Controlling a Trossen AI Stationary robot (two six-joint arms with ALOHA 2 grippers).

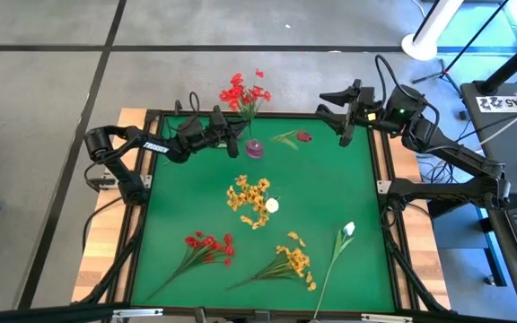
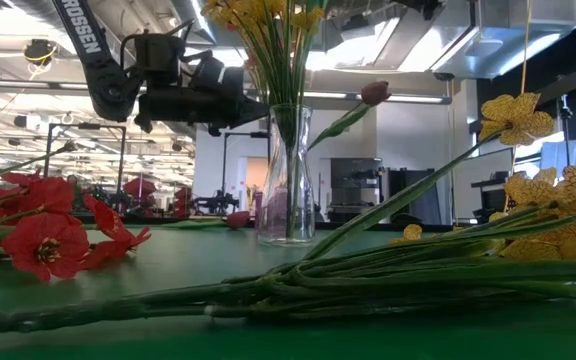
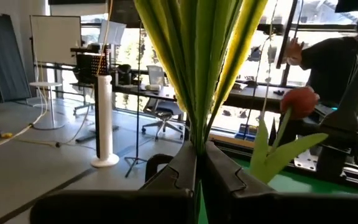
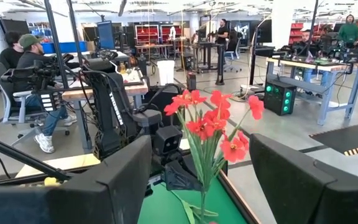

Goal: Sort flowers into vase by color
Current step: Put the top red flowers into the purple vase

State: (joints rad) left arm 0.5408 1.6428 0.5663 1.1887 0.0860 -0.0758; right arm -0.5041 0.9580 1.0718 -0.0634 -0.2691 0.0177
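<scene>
The left pincer (image 1: 232,141) is clamped tight on the green stems of a red artificial flower bunch (image 1: 244,92) held above the purple vase (image 1: 254,148) near the far edge of the green counter (image 1: 330,188). In the low view a clear vase (image 2: 288,180) carries yellow blooms on green stems (its top runs out of the picture). The right pincer (image 1: 341,115) hovers at the far right corner, its fingers spread apart and empty. A dark maroon bud (image 1: 304,136) lies between the two pincers on the far side. A yellow-orange cluster (image 1: 251,199) sits mid-counter. Along the near edge lie another red bunch (image 1: 208,246), another yellow-orange bunch (image 1: 293,260) and a white tulip bud (image 1: 349,229), left to right.
</scene>
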